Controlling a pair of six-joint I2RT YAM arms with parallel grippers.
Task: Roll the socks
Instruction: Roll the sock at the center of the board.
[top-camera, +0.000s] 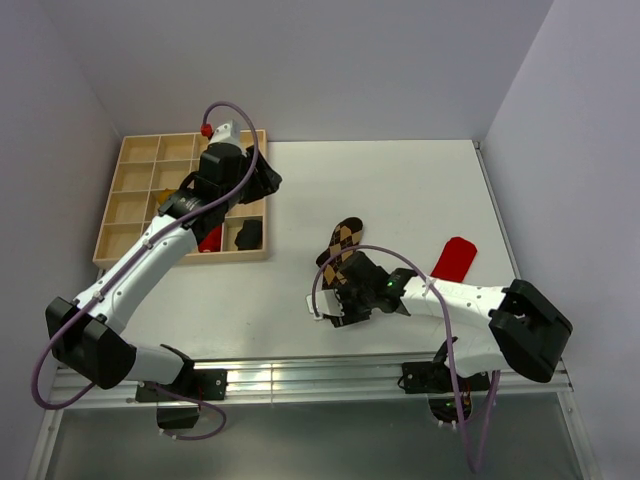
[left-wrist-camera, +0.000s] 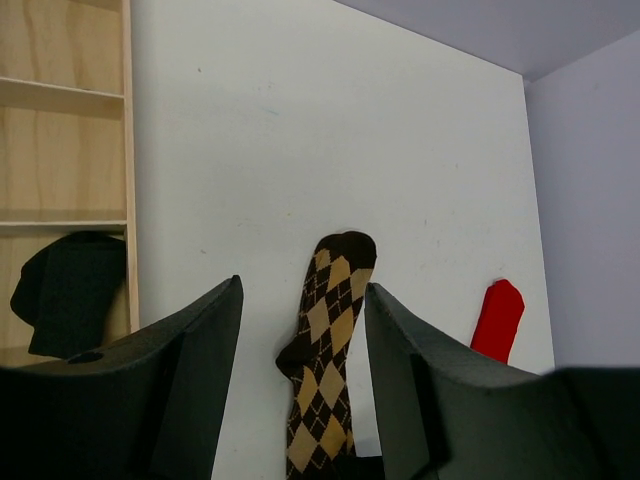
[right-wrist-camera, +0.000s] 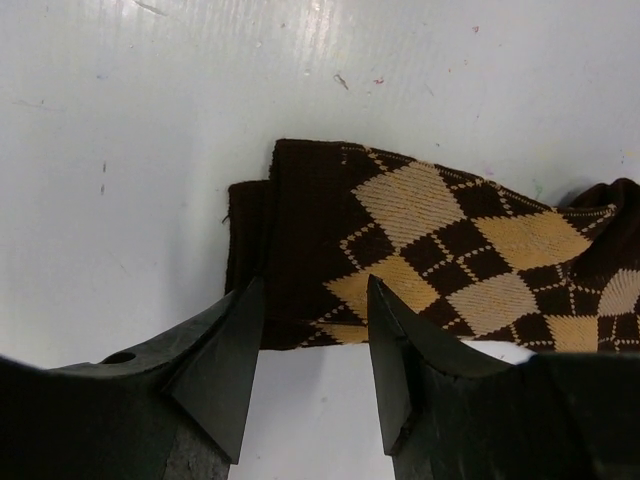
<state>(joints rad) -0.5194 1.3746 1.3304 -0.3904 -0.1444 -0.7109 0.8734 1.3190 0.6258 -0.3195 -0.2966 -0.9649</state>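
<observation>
— Where was the argyle sock (top-camera: 343, 240)?
— Flat on the white table (top-camera: 400, 180), about mid-table, just ahead of the right arm (top-camera: 450, 300), toe pointing away. From above, the wrist hid its cuff. The right wrist camera showed that end: a plain dark brown cuff, then tan diamonds crossed by dotted lines.
— And the right gripper (right-wrist-camera: 310, 330)?
— Jaws apart, straddling the cuff's near edge, nothing pinched.
— The left gripper (left-wrist-camera: 303, 330)?
— Spread too, and empty, raised over the wooden tray (top-camera: 130, 185) at the table's far left. Its camera looked along the sock and caught the red sock (left-wrist-camera: 497, 318) lying flat nearer the right edge, apart from it.
— Anything in the tray?
— A dark bundle (top-camera: 247, 234) in the near right compartment, with something red (top-camera: 210, 240) beside it, half behind the left arm (top-camera: 150, 260). Pale lilac walls (top-camera: 300, 60) closed three sides.
</observation>
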